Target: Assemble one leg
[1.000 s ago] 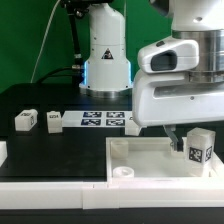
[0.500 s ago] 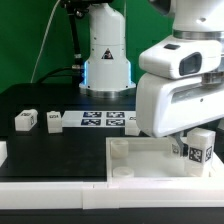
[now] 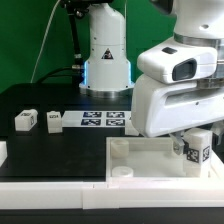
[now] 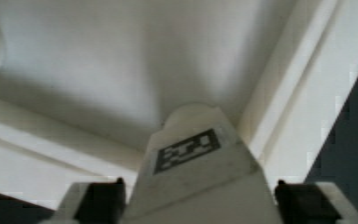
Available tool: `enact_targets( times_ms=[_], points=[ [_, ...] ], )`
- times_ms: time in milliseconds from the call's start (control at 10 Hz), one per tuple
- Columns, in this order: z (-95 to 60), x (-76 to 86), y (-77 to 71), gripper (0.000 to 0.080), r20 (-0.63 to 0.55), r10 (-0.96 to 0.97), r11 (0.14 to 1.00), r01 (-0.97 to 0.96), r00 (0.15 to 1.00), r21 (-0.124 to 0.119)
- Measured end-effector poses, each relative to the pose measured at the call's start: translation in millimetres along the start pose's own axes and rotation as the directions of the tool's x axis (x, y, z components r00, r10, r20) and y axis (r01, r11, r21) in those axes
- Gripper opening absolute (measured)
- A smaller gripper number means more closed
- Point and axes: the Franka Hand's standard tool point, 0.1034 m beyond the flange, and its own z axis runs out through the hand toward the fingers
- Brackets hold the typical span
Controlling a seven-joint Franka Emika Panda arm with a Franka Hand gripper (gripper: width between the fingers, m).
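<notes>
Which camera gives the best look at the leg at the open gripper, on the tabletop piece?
The wrist view: the leg fills the middle, its tag facing the camera, flanked by the gripper fingers over the white tabletop piece. The exterior view shows the leg small, at the right edge, partly behind the arm.

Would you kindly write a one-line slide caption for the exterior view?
Pincer is open at a leg on the tabletop; two more legs lie beside the marker board.
</notes>
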Motion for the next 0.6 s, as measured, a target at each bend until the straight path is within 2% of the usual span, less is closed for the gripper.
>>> enact_targets(
  times_ms=[100, 300, 400, 500, 600],
  points=[
    [0.1, -0.1, -0.1, 0.0289, 0.000, 0.003, 1.000, -0.003, 1.000, 0.000],
    [0.1, 1.2, -2.5, 0.0291, 0.000, 0.257, 0.966, -0.257, 0.966, 0.000],
    [-0.1, 2.9, -3.1, 0.0291, -0.002, 0.459, 0.888, -0.459, 0.888, -0.001],
    [0.3, 4.5, 2.4, 0.0291, -0.006, 0.639, 0.769, -0.639, 0.769, -0.004],
    [0.2, 4.1, 3.9, 0.0291, -0.006, 0.696, 0.718, -0.696, 0.718, -0.006]
  ],
)
